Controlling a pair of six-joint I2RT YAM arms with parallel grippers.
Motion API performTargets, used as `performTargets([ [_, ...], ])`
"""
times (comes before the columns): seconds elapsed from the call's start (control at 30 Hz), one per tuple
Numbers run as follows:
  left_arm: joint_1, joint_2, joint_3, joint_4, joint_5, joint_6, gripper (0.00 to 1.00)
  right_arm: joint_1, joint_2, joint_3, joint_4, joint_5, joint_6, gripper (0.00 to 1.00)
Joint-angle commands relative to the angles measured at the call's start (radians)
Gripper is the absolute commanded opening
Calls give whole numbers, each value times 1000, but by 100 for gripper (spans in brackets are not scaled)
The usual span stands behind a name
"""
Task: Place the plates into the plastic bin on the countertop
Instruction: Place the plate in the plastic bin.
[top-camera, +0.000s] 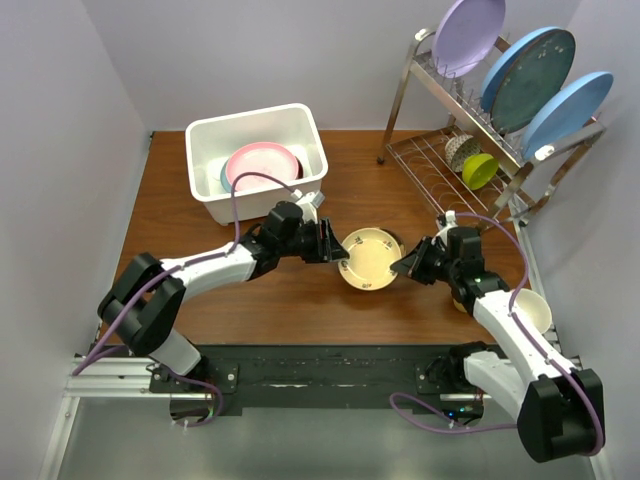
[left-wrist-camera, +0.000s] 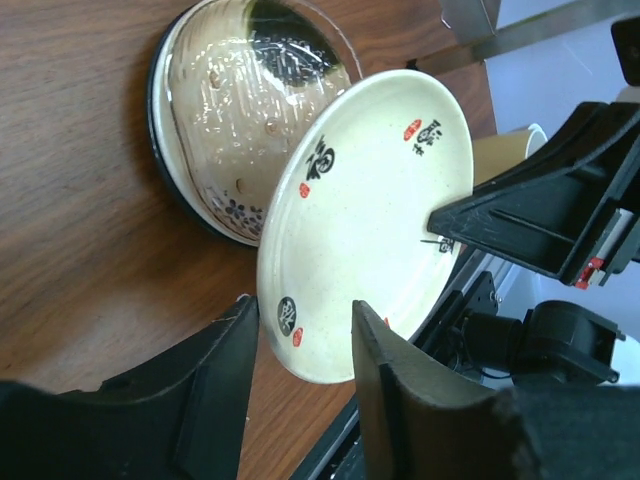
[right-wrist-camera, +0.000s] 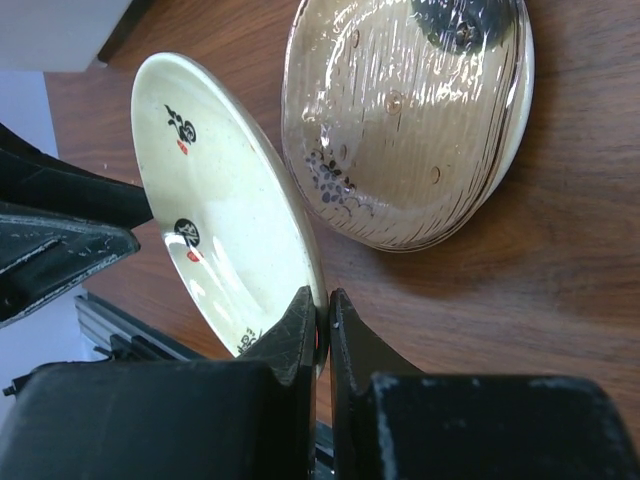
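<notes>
Only wrist views show a glossy dish (right-wrist-camera: 400, 130) beneath the plate (right-wrist-camera: 220, 210).

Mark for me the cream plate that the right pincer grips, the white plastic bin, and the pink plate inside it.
cream plate (top-camera: 368, 256): top external view, middle of its face.
white plastic bin (top-camera: 245, 115): top external view, far rim.
pink plate (top-camera: 262, 160): top external view, middle of its well.

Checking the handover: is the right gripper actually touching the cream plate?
Touching. The right wrist view shows the right gripper pinched on the rim of the cream plate, with no gap visible.
</notes>
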Motion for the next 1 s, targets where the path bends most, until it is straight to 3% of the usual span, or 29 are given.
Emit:
performTargets([
  [0.0, -15, -11, 4, 87, 66, -10, 48, -2, -28, -4, 40, -22, -8, 0],
  [0.43, -19, 46, 0, 64, 59, -3, 50, -2, -95, -5, 57, -45, -6, 0],
  [0.53, -19, 43, -9, 76, 63, -4, 27, 0, -92, -11, 63, -54, -5, 0],
  [0.57, -21, 43, -9, 79, 65, -7, 9, -2, -91, -11, 66, -62, -8, 0],
  [0.6, -19, 40, -11, 78, 60, -9, 1, -2, -88, -13, 65, -62, -10, 0],
  [0.67, -21, 32, -8, 73, 54, -10, 0, 0, -89, -13, 51, -51, -16, 13],
  [0.7, -19, 29, -6, 72, 47, -10, 0, -2, -91, -14, 48, -46, -19, 32],
  [0.8, -21, 18, 1, 53, 33, -9, 0, -2, -98, -13, 21, -17, -20, 75],
  [0.9, -21, 13, 9, 43, 31, -7, 0, -2, -94, -10, 5, -10, -26, 92],
  [0.97, -21, 12, 10, 38, 30, -6, 0, -2, -97, -5, -9, -2, -29, 96],
])
